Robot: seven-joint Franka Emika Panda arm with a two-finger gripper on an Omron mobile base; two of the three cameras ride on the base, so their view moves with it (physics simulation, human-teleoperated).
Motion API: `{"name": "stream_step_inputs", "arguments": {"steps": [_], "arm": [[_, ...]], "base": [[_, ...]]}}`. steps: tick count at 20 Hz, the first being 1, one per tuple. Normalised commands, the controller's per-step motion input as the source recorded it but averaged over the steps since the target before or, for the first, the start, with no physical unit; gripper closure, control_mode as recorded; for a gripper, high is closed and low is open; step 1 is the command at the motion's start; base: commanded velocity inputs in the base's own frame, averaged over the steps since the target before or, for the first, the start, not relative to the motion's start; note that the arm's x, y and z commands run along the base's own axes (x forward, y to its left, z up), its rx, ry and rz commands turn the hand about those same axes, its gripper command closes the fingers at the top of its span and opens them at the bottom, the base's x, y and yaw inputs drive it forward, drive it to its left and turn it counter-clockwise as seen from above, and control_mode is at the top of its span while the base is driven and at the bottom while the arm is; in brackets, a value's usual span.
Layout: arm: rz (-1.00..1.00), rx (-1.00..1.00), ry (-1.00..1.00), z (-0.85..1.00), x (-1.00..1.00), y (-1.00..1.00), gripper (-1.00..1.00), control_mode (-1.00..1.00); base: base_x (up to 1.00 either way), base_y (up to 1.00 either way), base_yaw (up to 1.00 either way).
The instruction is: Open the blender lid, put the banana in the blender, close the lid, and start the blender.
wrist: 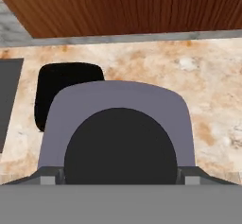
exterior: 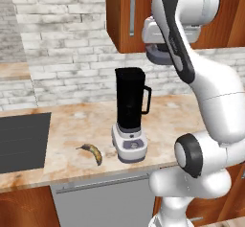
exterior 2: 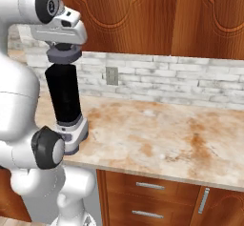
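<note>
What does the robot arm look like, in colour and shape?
The arm is glossy white, built of thick rounded segments. Dark grey to black round caps and bands mark its joints. The hand carrying the gripper is a white, boxy block. No cables are visible.

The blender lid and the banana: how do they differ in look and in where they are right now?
The blender lid is grey, blocky and rounded-square; the banana is slim, curved and brownish-yellow with dark tips. The lid hangs in the air under the tool, clear above the blender jar; the banana lies flat on the counter, left of the blender's base. Both are outside the open jar.
</note>
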Motion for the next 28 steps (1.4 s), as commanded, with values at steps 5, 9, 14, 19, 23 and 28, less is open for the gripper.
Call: {"name": "stream_step_inputs", "arguments": {"steps": [5,9,14,19,23,28], "arm": [[-0.12,0.06,0.01,-0.89,-0.32,-1.00,1.00,-1.00],[-0.12,0.00,0.01,-1.00,-0.11,-1.00,1.00,-1.00],[-0.09,0.00,0.05,-1.00,-0.01,-1.00,1.00,-1.00],[-0.05,0.00,0.11,-1.00,0.04,-1.00,1.00,-1.00],[-0.01,-0.04,0.17,-1.00,0.25,-0.75,1.00,-1.00],[0.00,-0.05,0.13,-1.00,0.47,-0.16,1.00,-1.00]], "base": [[0.00,0.00,0.00],[0.00,0.00,0.00],[0.00,0.00,0.00],[0.00,0.00,0.00],[0.00,0.00,0.00],[0.00,0.00,0.00]]}}
